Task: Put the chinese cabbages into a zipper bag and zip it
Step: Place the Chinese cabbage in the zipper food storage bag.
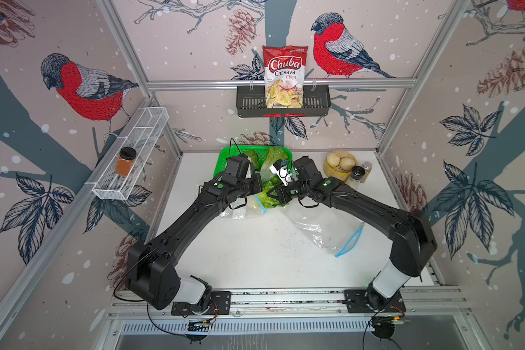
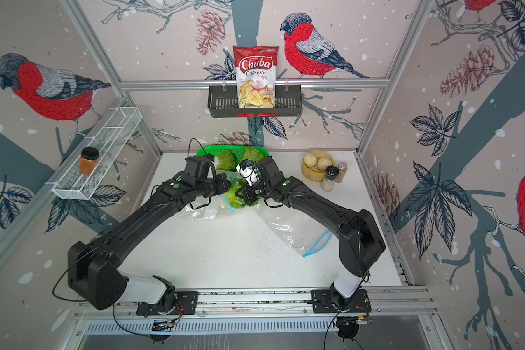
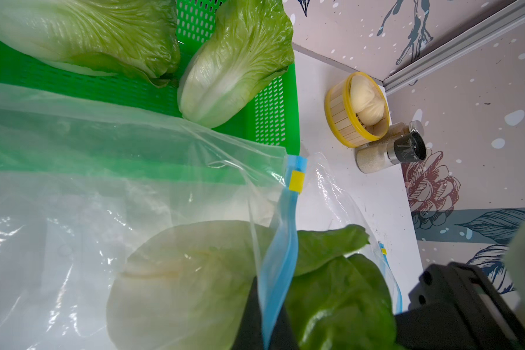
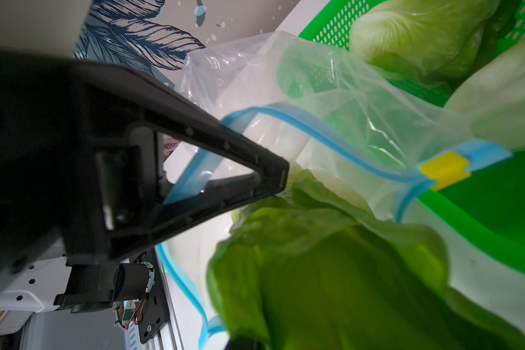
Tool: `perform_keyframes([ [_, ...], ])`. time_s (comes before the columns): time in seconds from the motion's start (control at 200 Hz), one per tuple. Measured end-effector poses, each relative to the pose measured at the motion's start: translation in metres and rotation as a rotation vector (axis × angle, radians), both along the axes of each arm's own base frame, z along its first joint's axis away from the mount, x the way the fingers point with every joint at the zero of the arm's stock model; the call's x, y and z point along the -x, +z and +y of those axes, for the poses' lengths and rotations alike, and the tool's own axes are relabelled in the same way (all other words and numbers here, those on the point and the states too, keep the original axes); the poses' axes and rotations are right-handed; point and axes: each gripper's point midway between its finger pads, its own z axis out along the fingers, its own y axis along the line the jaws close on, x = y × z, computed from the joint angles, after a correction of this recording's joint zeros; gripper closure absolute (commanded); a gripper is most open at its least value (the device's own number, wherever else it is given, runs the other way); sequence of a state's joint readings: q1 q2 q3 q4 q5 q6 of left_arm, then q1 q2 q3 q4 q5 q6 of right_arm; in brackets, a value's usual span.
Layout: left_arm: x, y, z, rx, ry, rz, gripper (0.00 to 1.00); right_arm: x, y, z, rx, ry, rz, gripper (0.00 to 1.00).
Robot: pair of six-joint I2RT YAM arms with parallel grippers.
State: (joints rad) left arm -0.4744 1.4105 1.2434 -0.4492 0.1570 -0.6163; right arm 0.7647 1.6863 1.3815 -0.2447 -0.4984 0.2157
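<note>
Stock as you find it, largest first, each item placed from the green basket (image 1: 222, 160). You have the white table (image 1: 255, 263) carrying everything, with the basket at the middle of its far edge. The zipper bag (image 3: 103, 197) is clear and crumpled. It lies against the basket's near wall and partly laps over it, with its mouth open. A spare bag (image 1: 325, 230), also clear, lies flat on the table close to the basket on its near right side, with neither gripper on it. There are three chinese cabbages (image 1: 273, 157). A large head (image 3: 97, 33) and a smaller head (image 3: 234, 69) lie side by side inside the basket. The third head (image 3: 179, 281) is half in the zipper bag just on the near side of the basket, with its whitish base inside and its dark green leaves sticking out past the mouth. The yellow steamer (image 1: 331, 174) stands to the basket's right, near but apart, with pale buns (image 1: 340, 162) in it. The left gripper (image 3: 269, 325) is closed, pinching the bag's blue zip strip (image 3: 281, 242) at the mouth. The right gripper (image 1: 272, 193) is closed on the third head's leafy end (its fingertips are buried in the leaves, so you see little of them). Two shakers (image 1: 357, 173) stand just beside the steamer, on the side away from the basket. The yellow slider (image 3: 296, 181) sits at the end of the zip strip nearest the basket.
</note>
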Motion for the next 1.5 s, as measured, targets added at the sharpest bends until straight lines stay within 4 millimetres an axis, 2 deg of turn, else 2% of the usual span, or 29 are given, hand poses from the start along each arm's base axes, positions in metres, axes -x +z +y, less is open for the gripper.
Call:
perform_keyframes([
  [0.135, -0.001, 0.004, 0.0, 0.017, 0.009, -0.014, 1.0, -0.004, -0.003, 0.007, -0.025, -0.005, 0.009, 0.86],
  [0.245, -0.001, 0.003, 0.0, 0.027, 0.02, -0.004, 1.0, -0.004, -0.016, 0.011, -0.004, 0.0, 0.034, 0.75],
  [0.31, 0.0, 0.002, 0.001, 0.033, 0.026, -0.001, 1.0, -0.004, -0.014, 0.011, 0.0, 0.002, 0.034, 0.71],
  [0.365, 0.002, 0.002, 0.002, 0.036, 0.032, -0.002, 1.0, -0.005, -0.009, 0.011, -0.006, 0.002, 0.026, 0.65],
  [0.465, 0.003, 0.004, 0.002, 0.056, 0.044, -0.007, 1.0, -0.002, 0.0, 0.008, -0.012, 0.003, 0.015, 0.62],
  [0.65, 0.005, 0.005, 0.007, 0.086, 0.074, -0.019, 1.0, 0.006, 0.031, -0.002, -0.047, 0.0, -0.023, 0.52],
  [0.745, 0.006, 0.004, 0.008, 0.103, 0.087, -0.019, 1.0, 0.008, 0.052, -0.016, -0.089, -0.032, -0.038, 0.49],
  [0.84, 0.005, 0.006, 0.009, 0.119, 0.101, -0.019, 1.0, -0.006, 0.06, -0.047, -0.136, -0.142, 0.001, 0.49],
  [0.921, 0.004, 0.008, 0.01, 0.119, 0.112, -0.028, 1.0, -0.021, 0.047, -0.078, -0.152, -0.274, 0.091, 0.46],
  [0.976, 0.005, 0.008, 0.011, 0.123, 0.116, -0.027, 1.0, -0.028, 0.031, -0.098, -0.151, -0.366, 0.17, 0.46],
  [1.051, 0.005, 0.008, 0.012, 0.13, 0.126, -0.022, 1.0, -0.03, 0.011, -0.112, -0.139, -0.438, 0.259, 0.46],
  [1.146, 0.004, 0.01, 0.014, 0.136, 0.143, -0.024, 1.0, -0.03, -0.011, -0.118, -0.123, -0.487, 0.348, 0.46],
  [1.331, 0.003, 0.012, 0.015, 0.159, 0.177, -0.013, 1.0, -0.03, -0.063, -0.116, -0.064, -0.54, 0.528, 0.46],
  [1.426, 0.003, 0.012, 0.015, 0.17, 0.184, -0.011, 1.0, -0.031, -0.079, -0.11, -0.06, -0.543, 0.601, 0.47],
  [1.501, 0.003, 0.012, 0.015, 0.186, 0.197, -0.003, 1.0, -0.03, -0.084, -0.103, -0.082, -0.525, 0.64, 0.49],
])
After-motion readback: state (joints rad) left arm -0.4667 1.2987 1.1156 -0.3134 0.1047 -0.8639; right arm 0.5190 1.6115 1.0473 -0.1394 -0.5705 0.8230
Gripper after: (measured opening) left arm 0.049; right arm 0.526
